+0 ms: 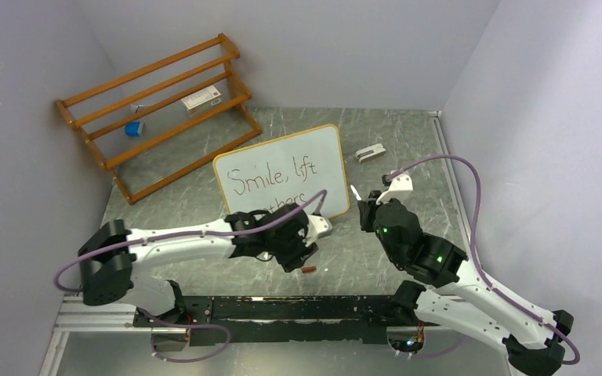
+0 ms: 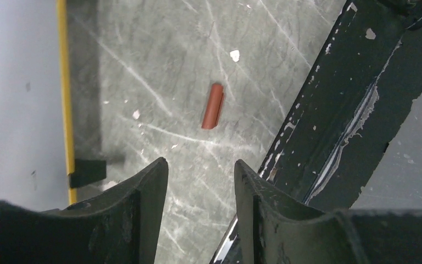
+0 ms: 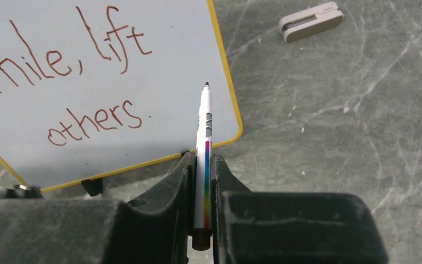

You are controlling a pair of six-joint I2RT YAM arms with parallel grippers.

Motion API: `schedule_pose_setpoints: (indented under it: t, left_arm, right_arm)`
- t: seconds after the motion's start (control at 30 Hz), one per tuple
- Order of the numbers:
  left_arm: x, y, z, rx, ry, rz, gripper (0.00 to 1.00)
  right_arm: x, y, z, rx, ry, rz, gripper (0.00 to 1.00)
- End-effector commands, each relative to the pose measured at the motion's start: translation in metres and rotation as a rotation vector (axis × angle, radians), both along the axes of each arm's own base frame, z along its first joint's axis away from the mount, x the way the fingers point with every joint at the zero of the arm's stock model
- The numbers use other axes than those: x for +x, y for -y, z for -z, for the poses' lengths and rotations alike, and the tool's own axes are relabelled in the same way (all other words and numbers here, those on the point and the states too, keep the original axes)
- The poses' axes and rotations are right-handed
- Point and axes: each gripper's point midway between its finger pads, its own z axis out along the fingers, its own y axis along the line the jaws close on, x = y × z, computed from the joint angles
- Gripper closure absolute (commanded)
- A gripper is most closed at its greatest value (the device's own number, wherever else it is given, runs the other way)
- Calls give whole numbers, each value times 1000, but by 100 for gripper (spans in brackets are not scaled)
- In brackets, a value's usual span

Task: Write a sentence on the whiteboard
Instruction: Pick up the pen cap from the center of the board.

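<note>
From above, the left arm crosses the near edge of the whiteboard [image 1: 282,153] and hides most of the lower line of the sentence [image 1: 260,180]; only "Smile, lift" reads whole. The board sits mid-table, and its long side slants from near-left to far-right. The words face the arms. I cannot tell whether the board lies flat or leans. The left gripper [image 1: 323,227] is just in front of the board's near edge. The right gripper [image 1: 363,205] is just right of it, with a marker [image 1: 354,191] in it. The table [image 1: 376,251] is grey and veined, the walls [image 1: 321,47] are pale, and a wooden rack [image 1: 153,113] stands far left. A small red cap [image 1: 308,269] lies near the arms.

The left wrist view shows the left gripper [image 2: 200,187] with its fingers [image 2: 143,203] spread and nothing between them. Beyond lies the cap [image 2: 213,105]. The board's yellow edge [image 2: 63,82] is cut off at the left, and a scuffed black rail [image 2: 351,110] is on the right.

In the right wrist view the right gripper [image 3: 203,176] is clamped on the marker [image 3: 204,143]. The marker points away, its tip over the board's [image 3: 159,99] near right corner. The sentence [image 3: 96,118] is reddish-brown, and its first letter runs off the left edge. A grey clip [image 3: 310,21] lies far right on the table [image 3: 335,137].
</note>
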Motion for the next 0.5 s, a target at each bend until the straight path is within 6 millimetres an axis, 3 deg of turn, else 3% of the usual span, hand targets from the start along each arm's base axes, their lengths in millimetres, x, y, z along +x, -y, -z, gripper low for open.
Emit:
schedule_pose_setpoints:
  t: [0.0,0.27,0.47]
  left_arm:
    - [0,19,8,61,35,36,49]
    - [-5,39,36,119,-12,123,50]
    - [-8,43,57,189,-38,195,51]
  right_arm:
    - [-1,15,-2,19,-7,77,100]
    - [-6,57,-7,30,-10,302,100]
    - [-11,71,-21,70,32,330,100]
